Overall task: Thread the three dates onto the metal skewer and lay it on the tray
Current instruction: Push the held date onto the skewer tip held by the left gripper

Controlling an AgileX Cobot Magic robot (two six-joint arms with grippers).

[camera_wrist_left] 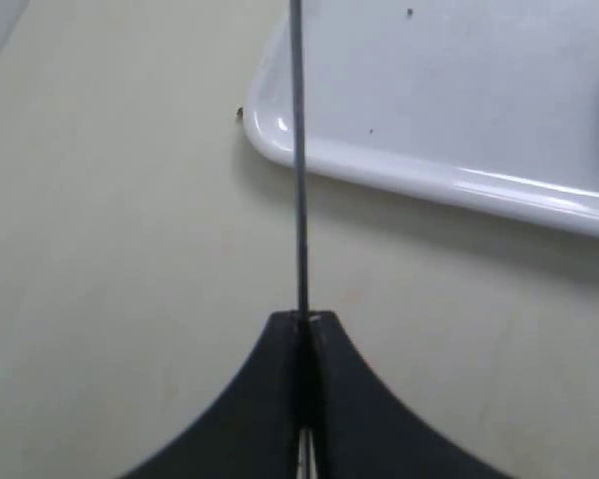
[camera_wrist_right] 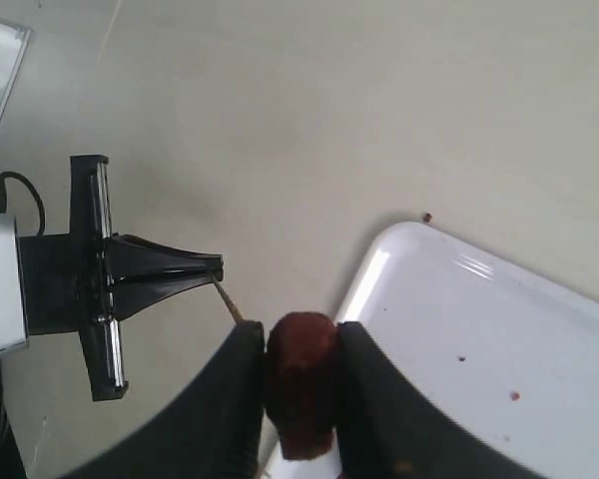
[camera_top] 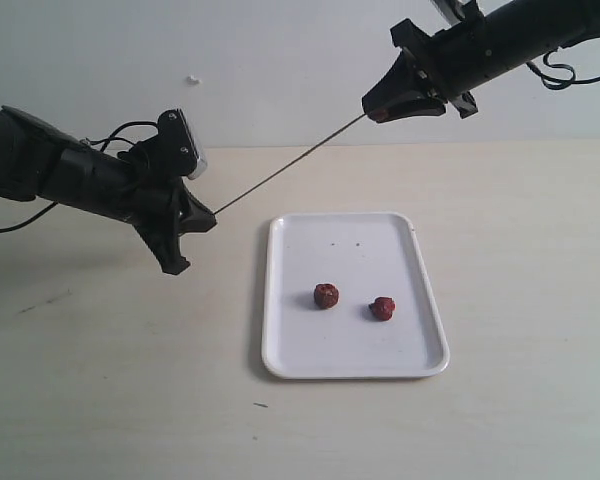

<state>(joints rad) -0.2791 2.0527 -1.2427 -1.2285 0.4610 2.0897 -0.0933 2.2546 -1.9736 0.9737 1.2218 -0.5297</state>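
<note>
L gripper (camera_top: pixel 212 215), black jaws pressed tight together, pinches one end of the thin straight grey metal skewer (camera_top: pixel 290 170). The skewer slants up & across above the pale beige tabletop (camera_top: pixel 130 400) to the R gripper (camera_top: pixel 372 108), which hangs high past the far edge of the white rectangular plastic tray (camera_top: pixel 350 240). R gripper's fingers (camera_wrist_right: pixel 245 349) stand partway apart, clamped on a small wrinkled dark red-brown date (camera_wrist_right: pixel 301 384). Skewer tip meets that fruit, but can't tell if it's pierced yet: the tip is hidden behind date & finger. A second date (camera_top: pixel 326 295) & a third date (camera_top: pixel 382 308) lie on the tray's nearer half, near each other, not touching. Risks, as I judge them: an off-centre tip could skid off the skin or hit a hard core & split the fruit. The rod is thin & gripped at one end only, so a hard push could bow it or swivel it in the L pinch. A slip could also jab the R finger or pop the date out. Room: open air along the whole rod, w/ only table & the tray's far-left corner below. The tray rim is low, so lowering looks easy. Rod looks abt as long as the tray, so it may end up resting on the rim.
</note>
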